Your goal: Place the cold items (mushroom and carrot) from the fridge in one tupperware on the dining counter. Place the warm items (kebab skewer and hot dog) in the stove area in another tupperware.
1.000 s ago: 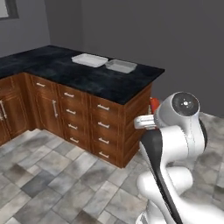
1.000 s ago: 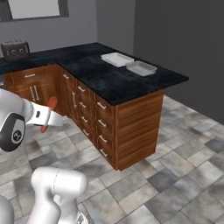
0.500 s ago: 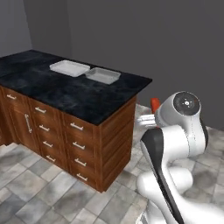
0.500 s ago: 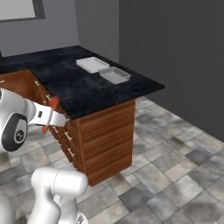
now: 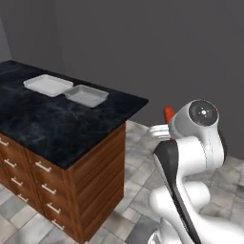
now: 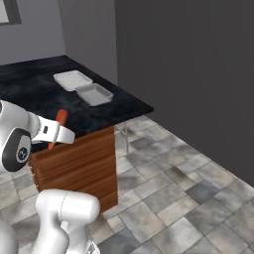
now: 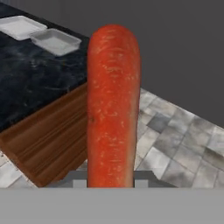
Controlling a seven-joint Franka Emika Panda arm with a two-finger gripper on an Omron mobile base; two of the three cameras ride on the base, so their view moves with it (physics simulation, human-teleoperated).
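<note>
An orange-red carrot stands upright between my fingers in the hand view, hiding most of them. My gripper is shut on it, held close to the arm at counter height, apart from the dining counter. The carrot's tip pokes out behind the white arm. Two pale-grey tupperwares sit side by side on the black top: one farther left, the other nearer the counter's corner. Both look empty, and they also appear as the far tupperware and the near tupperware.
The counter's brown wooden base has drawers with metal handles on its long side. Grey tiled floor spreads to the right of the counter's end. A dark grey wall runs behind it.
The whole picture has shifted: the base has moved around the counter's end, so the counter and tupperwares now sit further left. The carrot stays held in the gripper.
</note>
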